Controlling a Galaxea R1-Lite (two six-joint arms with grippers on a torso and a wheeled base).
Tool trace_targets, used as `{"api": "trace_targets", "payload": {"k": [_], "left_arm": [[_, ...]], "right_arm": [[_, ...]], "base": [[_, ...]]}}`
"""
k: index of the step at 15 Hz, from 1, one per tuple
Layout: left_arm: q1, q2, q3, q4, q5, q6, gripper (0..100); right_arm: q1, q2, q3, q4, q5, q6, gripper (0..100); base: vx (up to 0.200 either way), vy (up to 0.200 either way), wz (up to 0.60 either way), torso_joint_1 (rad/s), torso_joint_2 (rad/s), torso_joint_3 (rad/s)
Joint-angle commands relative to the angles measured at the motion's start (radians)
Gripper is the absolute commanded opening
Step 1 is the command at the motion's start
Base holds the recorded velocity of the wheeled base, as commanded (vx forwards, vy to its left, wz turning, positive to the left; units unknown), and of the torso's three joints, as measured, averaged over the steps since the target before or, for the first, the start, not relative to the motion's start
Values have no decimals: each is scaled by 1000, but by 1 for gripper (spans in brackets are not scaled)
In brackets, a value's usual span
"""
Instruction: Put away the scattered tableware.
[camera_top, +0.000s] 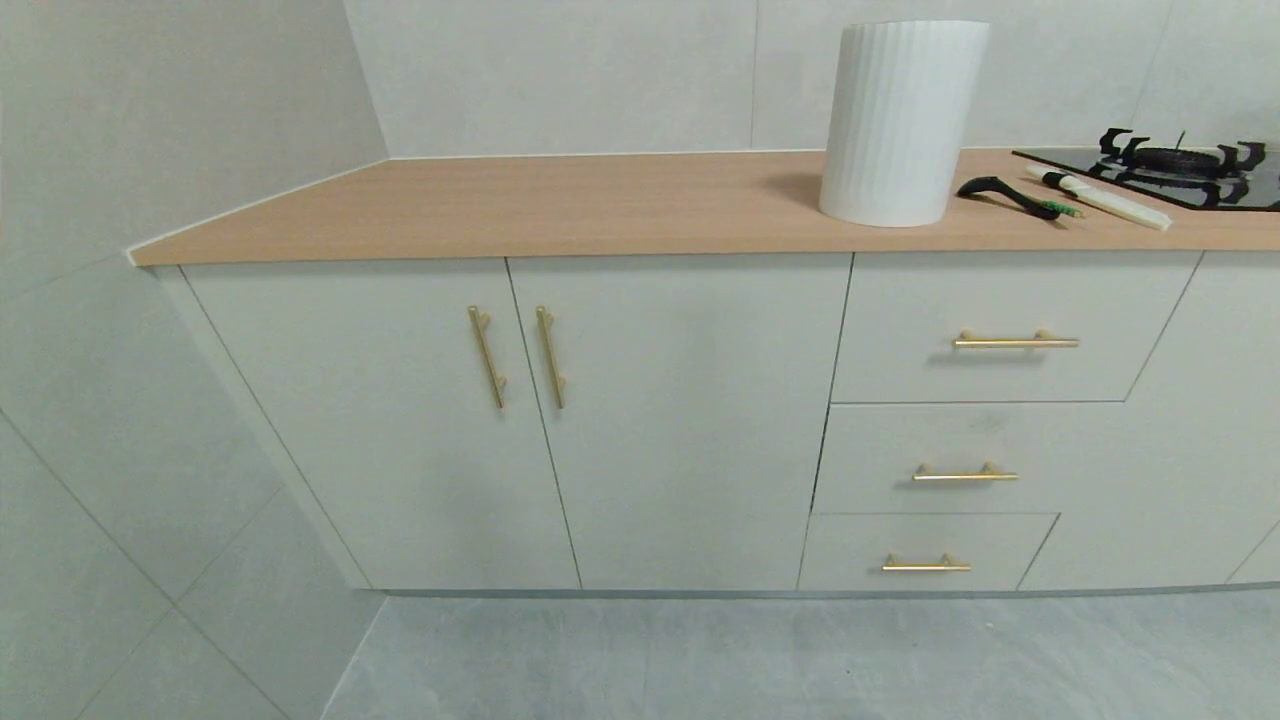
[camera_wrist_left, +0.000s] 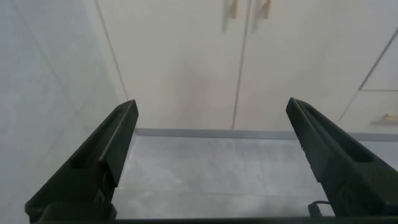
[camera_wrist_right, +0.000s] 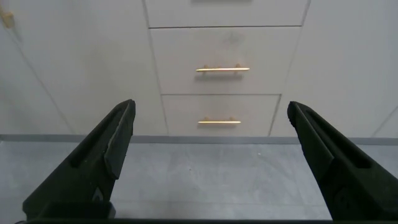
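A white ribbed cylindrical holder (camera_top: 902, 122) stands upright on the wooden countertop (camera_top: 560, 205). Just right of it lie a black-handled utensil (camera_top: 1005, 195) and a long white utensil with a dark end (camera_top: 1100, 198). My left gripper (camera_wrist_left: 211, 112) is open with nothing between its fingers, held low and facing the cabinet doors (camera_wrist_left: 242, 62) and the grey floor. My right gripper (camera_wrist_right: 211, 109) is open too, holding nothing, low in front of the lower drawers (camera_wrist_right: 227, 59).
A black gas hob (camera_top: 1180, 172) sits at the counter's right end. Below are two closed doors with gold handles (camera_top: 520, 355) and a stack of three closed drawers (camera_top: 985, 340). Tiled walls close the left corner. Grey floor (camera_top: 700, 660) lies before the cabinet.
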Motion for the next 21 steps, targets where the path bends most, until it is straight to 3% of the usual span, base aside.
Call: {"api": "trace_targets", "payload": {"k": [1, 7, 17, 21], "left_arm": [[1, 1, 0, 0, -1, 0, 100], [1, 1, 0, 0, 1, 0, 100], [1, 1, 0, 0, 1, 0, 100], [1, 1, 0, 0, 1, 0, 100]], "right_arm": [[0, 2, 0, 0, 0, 0, 100], [0, 2, 0, 0, 0, 0, 100], [0, 2, 0, 0, 0, 0, 100], [0, 2, 0, 0, 0, 0, 100]], "base": [[0, -200, 0, -2, 2, -2], [0, -200, 0, 4, 3, 5], [0, 0, 0, 0, 0, 0], [200, 0, 0, -1, 0, -1]]}}
